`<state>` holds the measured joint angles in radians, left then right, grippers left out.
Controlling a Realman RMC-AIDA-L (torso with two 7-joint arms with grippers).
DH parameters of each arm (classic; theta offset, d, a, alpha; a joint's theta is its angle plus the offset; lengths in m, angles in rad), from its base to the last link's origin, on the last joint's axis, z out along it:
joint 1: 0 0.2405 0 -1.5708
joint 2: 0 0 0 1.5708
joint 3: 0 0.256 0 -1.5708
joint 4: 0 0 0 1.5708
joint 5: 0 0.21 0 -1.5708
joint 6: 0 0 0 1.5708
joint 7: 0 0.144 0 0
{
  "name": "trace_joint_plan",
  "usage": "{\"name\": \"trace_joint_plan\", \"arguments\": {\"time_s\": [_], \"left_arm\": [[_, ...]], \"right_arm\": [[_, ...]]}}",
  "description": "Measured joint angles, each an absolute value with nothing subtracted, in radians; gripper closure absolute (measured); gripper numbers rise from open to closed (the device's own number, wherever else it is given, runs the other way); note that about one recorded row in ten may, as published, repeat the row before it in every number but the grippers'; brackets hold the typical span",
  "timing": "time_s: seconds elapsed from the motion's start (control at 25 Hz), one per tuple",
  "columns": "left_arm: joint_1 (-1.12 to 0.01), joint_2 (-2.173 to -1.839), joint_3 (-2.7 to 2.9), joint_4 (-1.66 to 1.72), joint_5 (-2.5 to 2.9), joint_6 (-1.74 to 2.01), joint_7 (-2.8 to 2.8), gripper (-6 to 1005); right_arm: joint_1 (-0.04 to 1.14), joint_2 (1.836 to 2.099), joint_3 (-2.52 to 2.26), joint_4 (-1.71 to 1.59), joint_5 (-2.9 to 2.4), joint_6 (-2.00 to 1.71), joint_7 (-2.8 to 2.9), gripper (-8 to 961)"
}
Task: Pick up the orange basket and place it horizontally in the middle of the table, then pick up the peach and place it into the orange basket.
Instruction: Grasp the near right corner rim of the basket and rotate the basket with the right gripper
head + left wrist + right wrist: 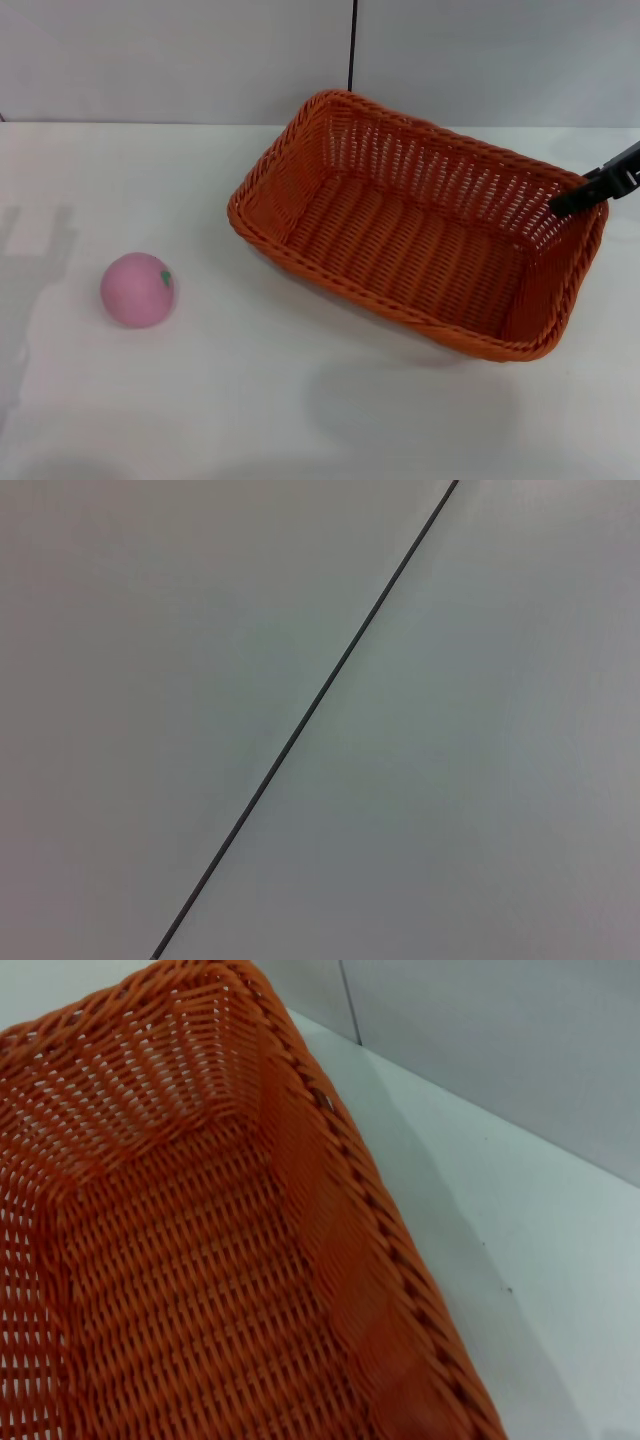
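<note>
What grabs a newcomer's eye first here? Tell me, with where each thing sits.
The big orange basket dominates the table's right half, sitting askew and empty. The right gripper reaches in at its far right rim. The pink peach sits alone on the left, well apart from the basket.

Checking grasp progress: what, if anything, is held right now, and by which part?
The right pincer is at the basket's right rim; a closed hold cannot be told. The peach lies free.

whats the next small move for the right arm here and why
Probably turn the orange basket straight and set it down mid-table. The right gripper is at its right rim; the basket sits skewed, right of centre on the table. The peach waits outside, to its left.
</note>
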<state>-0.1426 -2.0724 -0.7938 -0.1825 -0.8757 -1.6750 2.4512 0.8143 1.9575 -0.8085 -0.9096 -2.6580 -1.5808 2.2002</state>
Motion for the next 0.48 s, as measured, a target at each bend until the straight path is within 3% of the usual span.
{"name": "trace_joint_plan", "arguments": {"time_s": [0.48], "left_arm": [[-0.141, -2.072, -0.788, -0.183, -0.876, -1.667, 2.451, 245]], "right_arm": [[0.808, 1.977, -0.821, -0.868, -2.658, -1.534, 2.172, 445]]}}
